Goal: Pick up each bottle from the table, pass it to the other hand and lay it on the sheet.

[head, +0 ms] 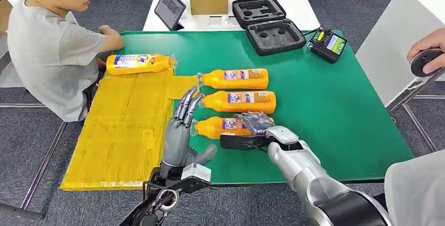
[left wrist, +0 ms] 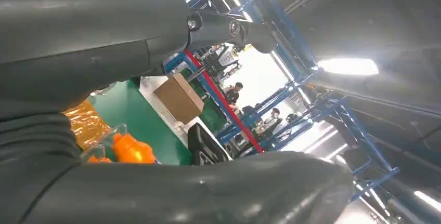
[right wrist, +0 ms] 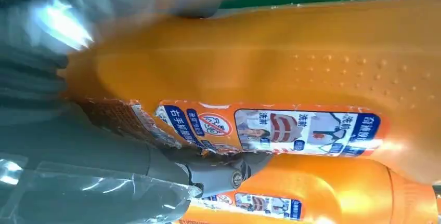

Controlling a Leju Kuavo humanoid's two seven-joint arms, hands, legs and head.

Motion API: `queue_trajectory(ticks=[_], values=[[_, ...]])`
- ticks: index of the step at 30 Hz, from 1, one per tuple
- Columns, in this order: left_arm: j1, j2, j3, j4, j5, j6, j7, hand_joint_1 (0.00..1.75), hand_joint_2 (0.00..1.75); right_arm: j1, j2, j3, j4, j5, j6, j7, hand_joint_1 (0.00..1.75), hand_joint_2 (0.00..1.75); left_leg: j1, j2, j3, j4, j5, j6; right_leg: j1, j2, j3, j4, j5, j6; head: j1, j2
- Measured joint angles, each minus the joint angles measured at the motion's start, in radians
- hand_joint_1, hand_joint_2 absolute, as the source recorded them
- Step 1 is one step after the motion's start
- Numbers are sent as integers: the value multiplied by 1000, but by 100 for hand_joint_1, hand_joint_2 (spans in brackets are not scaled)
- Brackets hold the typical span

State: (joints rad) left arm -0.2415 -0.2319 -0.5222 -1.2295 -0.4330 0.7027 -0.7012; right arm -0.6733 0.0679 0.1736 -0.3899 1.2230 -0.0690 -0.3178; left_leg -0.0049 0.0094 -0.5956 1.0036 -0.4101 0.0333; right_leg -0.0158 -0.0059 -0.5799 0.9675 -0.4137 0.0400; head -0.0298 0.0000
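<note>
Head view: right hand grips blue-labelled orange bottle; left hand spread.

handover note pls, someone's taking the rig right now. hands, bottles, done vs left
Right hand: closed around the nearest bottle, which still lies on the green table.
Left hand: open, holding nothing, fingers extended, waiting beside that bottle's cap end.
Done: one bottle lies at the far edge of the yellow sheet.
Left: three bottles. Lift the gripped one, pass it to the left hand, lay it on the sheet; then the middle bottle and far bottle.
</note>
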Motion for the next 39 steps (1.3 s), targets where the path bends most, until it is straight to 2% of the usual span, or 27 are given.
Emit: queue_trajectory(ticks=[9, 12, 13, 17, 28, 39], values=[[0, 0, 0, 0, -5, 0, 0, 0, 0, 8, -8, 0, 0, -27, -33, -30, 175, 175, 0, 0, 0, 0, 0, 0, 0, 0, 0, 0, 0, 0, 0, 0], [1, 0, 2, 0, -11, 0, 0, 0, 0, 14, -9, -7, 0, -64, -46, -70, 175, 175, 0, 0, 0, 0, 0, 0, 0, 0, 0, 0, 0, 0, 0, 0], [2, 0, 3, -1, -11, 0, 0, 0, 175, 16, -9, -11, 0, -86, -45, -92, 175, 175, 0, 0, 0, 0, 0, 0, 0, 0, 0, 0, 0, 0, 0, 0], [29, -5, 36, -57, -29, 0, 0, 0, 175, 29, -14, -77, -1, -252, -35, -209, 175, 175, 0, 3, 0, 0, -1, 0, 0, 2, 1, 0, 0, 0, 1, 0], [113, -43, 204, -265, -14, 0, 0, 0, 175, 70, -5, -146, -13, -347, -125, -259, 175, 175, 3, 5, 2, 0, -2, -2, 3, 4, 1, 0, 0, -1, 0, 0], [149, -58, 237, -312, 98, -1, 0, 0, 175, 110, 4, -183, -61, -372, -142, -287, 175, 175, 3, 5, 1, 0, -3, -2, 2, 4, 0, 0, 0, -1, 1, 0]])
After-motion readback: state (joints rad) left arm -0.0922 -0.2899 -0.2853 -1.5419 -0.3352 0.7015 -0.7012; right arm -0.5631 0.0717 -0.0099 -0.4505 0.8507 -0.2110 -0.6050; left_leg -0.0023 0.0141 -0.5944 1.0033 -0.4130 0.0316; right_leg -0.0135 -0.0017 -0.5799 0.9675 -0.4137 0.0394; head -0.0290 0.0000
